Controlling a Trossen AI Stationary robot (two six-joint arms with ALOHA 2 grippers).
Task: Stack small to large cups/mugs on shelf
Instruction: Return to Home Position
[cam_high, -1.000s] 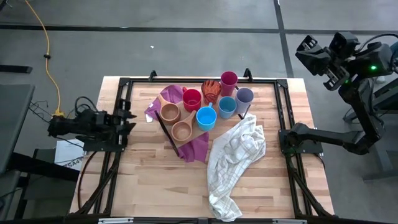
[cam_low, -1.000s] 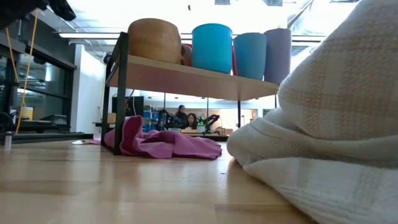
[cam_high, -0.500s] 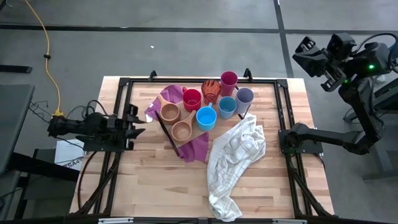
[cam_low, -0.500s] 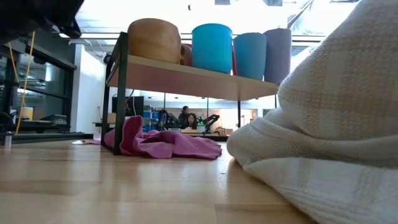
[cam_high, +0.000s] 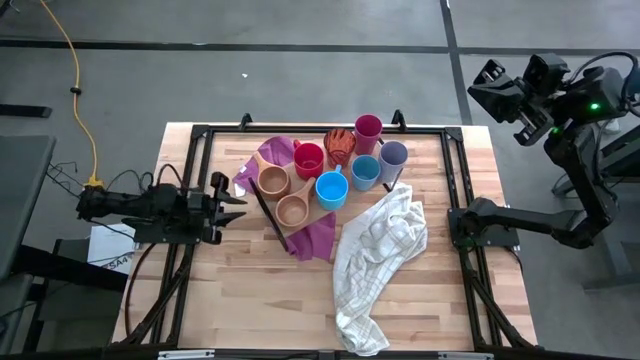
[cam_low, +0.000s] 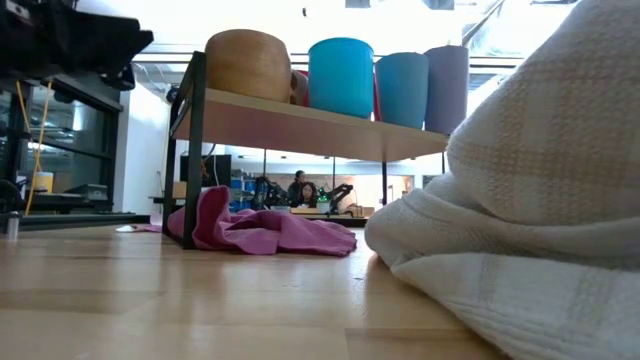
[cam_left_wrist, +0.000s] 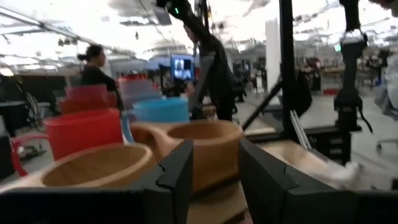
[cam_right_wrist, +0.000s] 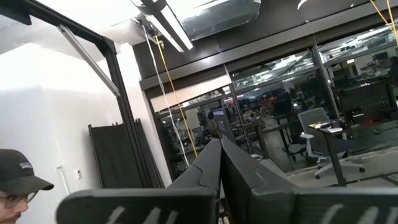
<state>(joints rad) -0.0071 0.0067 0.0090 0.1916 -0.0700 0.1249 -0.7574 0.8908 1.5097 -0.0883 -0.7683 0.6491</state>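
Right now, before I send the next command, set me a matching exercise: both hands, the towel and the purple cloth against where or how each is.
1. left hand
2. right hand
3. white towel
4. purple cloth

A. spreads out from under the shelf
B. shut, off the table, past its far right corner
C. open, at the table's left edge, facing the shelf
D. heaped on the table, right of the shelf

Pairs: 1-C, 2-B, 3-D, 4-A
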